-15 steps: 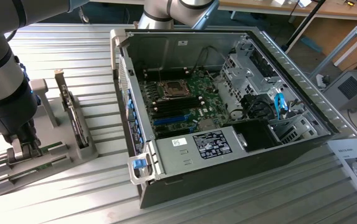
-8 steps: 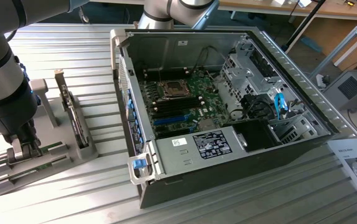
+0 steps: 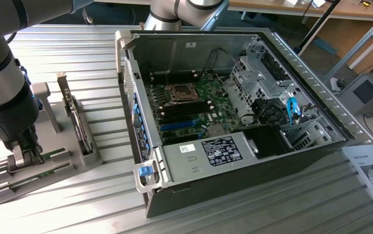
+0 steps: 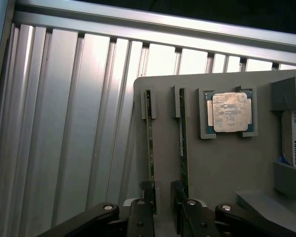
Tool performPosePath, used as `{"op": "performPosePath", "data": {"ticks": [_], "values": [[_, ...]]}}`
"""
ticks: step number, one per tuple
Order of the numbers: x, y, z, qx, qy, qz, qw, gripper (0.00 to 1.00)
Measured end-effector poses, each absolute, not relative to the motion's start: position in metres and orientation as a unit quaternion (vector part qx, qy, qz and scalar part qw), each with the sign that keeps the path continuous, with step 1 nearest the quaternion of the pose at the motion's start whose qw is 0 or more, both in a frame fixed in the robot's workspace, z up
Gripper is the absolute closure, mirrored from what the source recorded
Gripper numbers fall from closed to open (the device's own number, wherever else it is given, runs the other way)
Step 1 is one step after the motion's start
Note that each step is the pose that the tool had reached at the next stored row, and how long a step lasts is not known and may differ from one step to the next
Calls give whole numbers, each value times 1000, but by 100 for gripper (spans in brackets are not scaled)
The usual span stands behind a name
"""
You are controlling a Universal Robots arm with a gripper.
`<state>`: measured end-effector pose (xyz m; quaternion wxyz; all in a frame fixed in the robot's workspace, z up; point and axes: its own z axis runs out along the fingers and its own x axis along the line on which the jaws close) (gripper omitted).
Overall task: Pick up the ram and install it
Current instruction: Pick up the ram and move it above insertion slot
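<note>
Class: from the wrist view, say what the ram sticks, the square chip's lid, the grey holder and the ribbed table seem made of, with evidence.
Ram sticks: apparently greenish circuit board, seen edge-on.
Chip's lid: dull silvery metal, with worn patches.
Holder: matte grey, probably plastic, no glare.
Table: bare metal, likely aluminium, bright streaks along its ribs.

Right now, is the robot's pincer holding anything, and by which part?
Nothing is held. The pincer stands open over the grey tray, its fingers above the ends of two long thin green circuit-board sticks.
</note>
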<state>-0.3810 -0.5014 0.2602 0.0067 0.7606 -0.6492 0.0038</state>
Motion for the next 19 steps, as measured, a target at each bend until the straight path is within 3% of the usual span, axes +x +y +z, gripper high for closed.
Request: {"op": "performPosePath", "data": {"ticks": [19], "values": [[-381, -504, 260, 763, -647, 4, 7, 71]]}}
